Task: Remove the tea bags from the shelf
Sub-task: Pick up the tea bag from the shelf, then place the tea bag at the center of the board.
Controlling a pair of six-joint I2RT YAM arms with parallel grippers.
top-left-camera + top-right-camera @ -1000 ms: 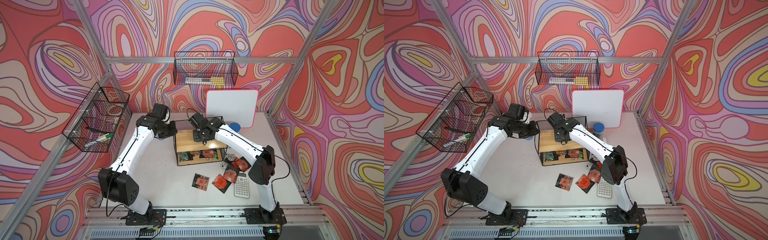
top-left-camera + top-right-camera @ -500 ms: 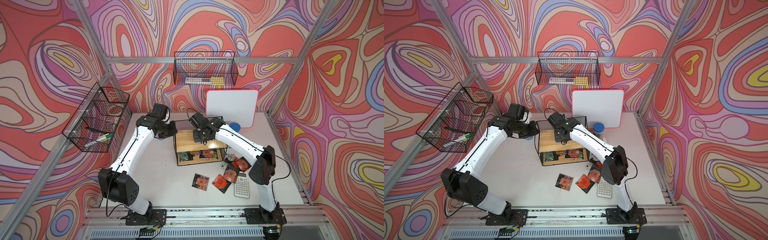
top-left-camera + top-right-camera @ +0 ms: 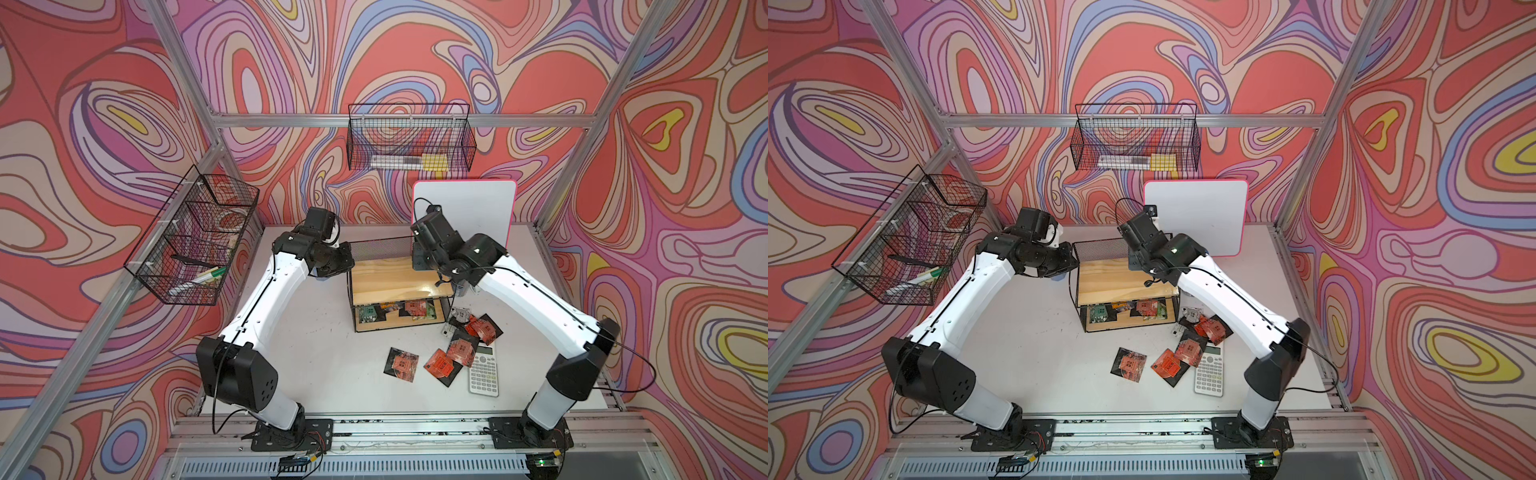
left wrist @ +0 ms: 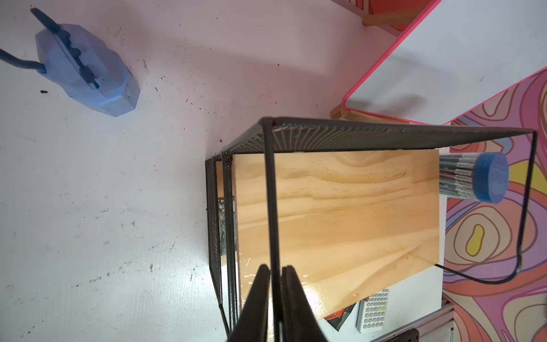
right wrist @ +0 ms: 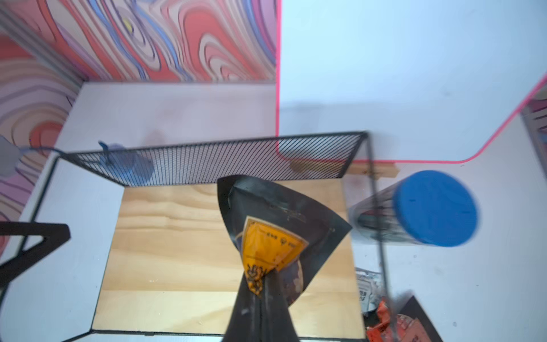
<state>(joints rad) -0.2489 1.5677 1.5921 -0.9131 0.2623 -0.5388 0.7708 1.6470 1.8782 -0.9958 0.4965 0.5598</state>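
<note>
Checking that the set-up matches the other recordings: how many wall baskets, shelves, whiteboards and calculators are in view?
Wall baskets: 2
Shelf: 1
Whiteboard: 1
Calculator: 1
Total: 5

I work in a lab test cell: aluminium frame [image 3: 291,120], swirl-printed wall panels [image 3: 395,54], a white tabletop [image 3: 332,345], my left arm [image 3: 270,299] and right arm [image 3: 536,295] bolted to a rail [image 3: 415,426]
</note>
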